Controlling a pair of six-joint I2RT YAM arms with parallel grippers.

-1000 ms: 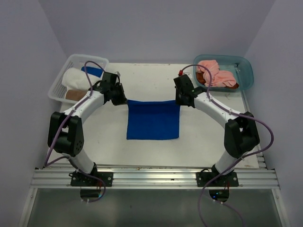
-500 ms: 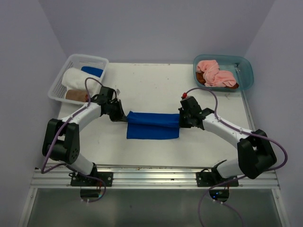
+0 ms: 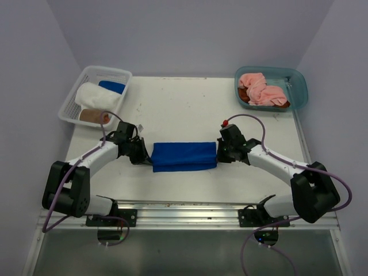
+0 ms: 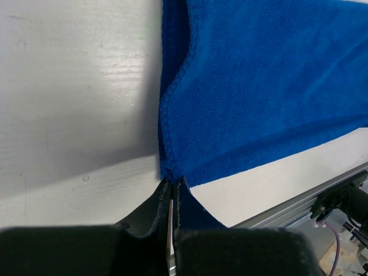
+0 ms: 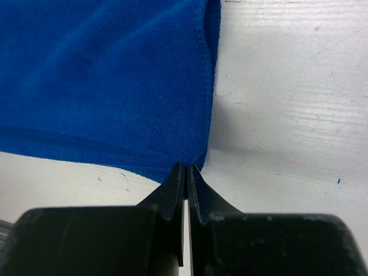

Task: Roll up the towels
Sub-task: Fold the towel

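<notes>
Left gripper (image 4: 172, 185) and right gripper (image 5: 187, 172) each pinched tight on a near corner of the royal blue terry towel (image 3: 184, 156).
Towel lies doubled over at mid white table (image 3: 184, 103), between the arms. Judged: fold-over in hand, rolling not yet begun. Next move likely calls for releasing both corners together, then regripping evenly.

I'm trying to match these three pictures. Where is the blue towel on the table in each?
Top external: the blue towel lies at centre, between the two arms.
Left wrist: the towel fills the upper right, corner pinched in the left gripper.
Right wrist: the towel fills the upper left, corner pinched in the right gripper.
Shared landmark: the white table.
</notes>
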